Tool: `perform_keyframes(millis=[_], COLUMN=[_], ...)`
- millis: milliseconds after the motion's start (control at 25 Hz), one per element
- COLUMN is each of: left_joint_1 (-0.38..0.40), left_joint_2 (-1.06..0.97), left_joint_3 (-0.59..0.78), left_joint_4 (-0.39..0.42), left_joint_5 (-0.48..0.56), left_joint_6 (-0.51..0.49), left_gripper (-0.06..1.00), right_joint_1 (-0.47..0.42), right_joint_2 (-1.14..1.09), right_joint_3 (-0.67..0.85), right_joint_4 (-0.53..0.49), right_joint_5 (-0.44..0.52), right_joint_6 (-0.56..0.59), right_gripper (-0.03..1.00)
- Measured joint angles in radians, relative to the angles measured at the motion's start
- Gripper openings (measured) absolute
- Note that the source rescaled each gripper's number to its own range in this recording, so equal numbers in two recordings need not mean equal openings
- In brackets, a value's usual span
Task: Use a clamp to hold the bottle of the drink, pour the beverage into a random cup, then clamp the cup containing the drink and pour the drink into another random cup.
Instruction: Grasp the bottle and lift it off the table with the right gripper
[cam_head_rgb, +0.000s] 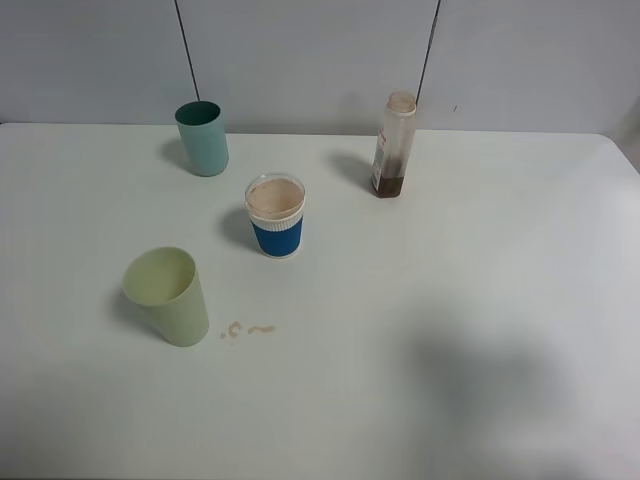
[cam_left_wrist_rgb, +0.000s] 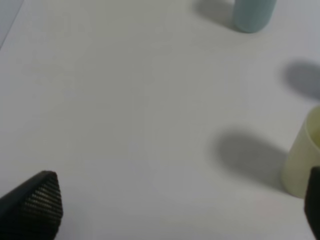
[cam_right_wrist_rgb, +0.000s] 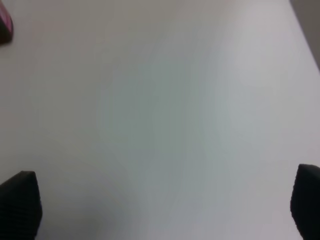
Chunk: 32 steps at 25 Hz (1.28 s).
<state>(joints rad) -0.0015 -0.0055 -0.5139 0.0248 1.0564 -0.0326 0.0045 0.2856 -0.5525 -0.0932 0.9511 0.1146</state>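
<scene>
Since both grippers hang clear of the objects with nothing between their fingers, you can choose your approach freely. The left gripper (cam_left_wrist_rgb: 180, 200) has its fingers spread wide over the bare table (cam_head_rgb: 450, 300), and the right gripper (cam_right_wrist_rgb: 165, 200) is spread just as wide; neither shows in the high view. The bottle (cam_head_rgb: 393, 145) stands upright at the far side, right of centre, with only a shallow layer of dark beverage (cam_head_rgb: 388, 186) at its base. The blue-banded cup (cam_head_rgb: 275, 215) stands mid-table, well apart from the bottle, and seems to have a pale brown inside. I judge the bottle pour is still to come and the right gripper's reach for the bottle is the step in hand. The teal cup (cam_head_rgb: 202, 138) stands beyond the banded cup and to its left. For the later cup-to-cup pour, bring the left gripper in level and steer around the pale green cup (cam_head_rgb: 167, 296), which stands near one finger in the left wrist view. Set the fingers on the blue band, below the ribbed rim, and squeeze gently, since a thin cup will likely buckle. Lift straight up, bring the lip over the teal cup's mouth, and tilt slowly. A small spill (cam_head_rgb: 245, 329) beside the green cup shows how easily drips escape.
</scene>
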Motion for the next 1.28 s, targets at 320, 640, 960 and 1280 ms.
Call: perform_keyframes(millis=[320, 640, 960, 1280], left_joint_1=[0.000, 0.000, 0.000, 0.000], left_joint_2=[0.000, 0.000, 0.000, 0.000], left_joint_3=[0.000, 0.000, 0.000, 0.000], left_joint_4=[0.000, 0.000, 0.000, 0.000], left_joint_5=[0.000, 0.000, 0.000, 0.000], left_joint_6=[0.000, 0.000, 0.000, 0.000], left_gripper=[0.93, 0.93, 0.93, 0.93], right_joint_1=[0.000, 0.000, 0.000, 0.120], right_joint_2=[0.121, 0.240, 0.428, 0.600], right_joint_3=[-0.042, -0.043, -0.043, -0.043], right_joint_4=[0.000, 0.000, -0.001, -0.004], right_joint_5=[-0.234, -0.411, -0.586, -0.767], right_joint_6=[-0.069, -0.104, -0.115, -0.115], right_gripper=[1.00, 1.00, 1.00, 1.00])
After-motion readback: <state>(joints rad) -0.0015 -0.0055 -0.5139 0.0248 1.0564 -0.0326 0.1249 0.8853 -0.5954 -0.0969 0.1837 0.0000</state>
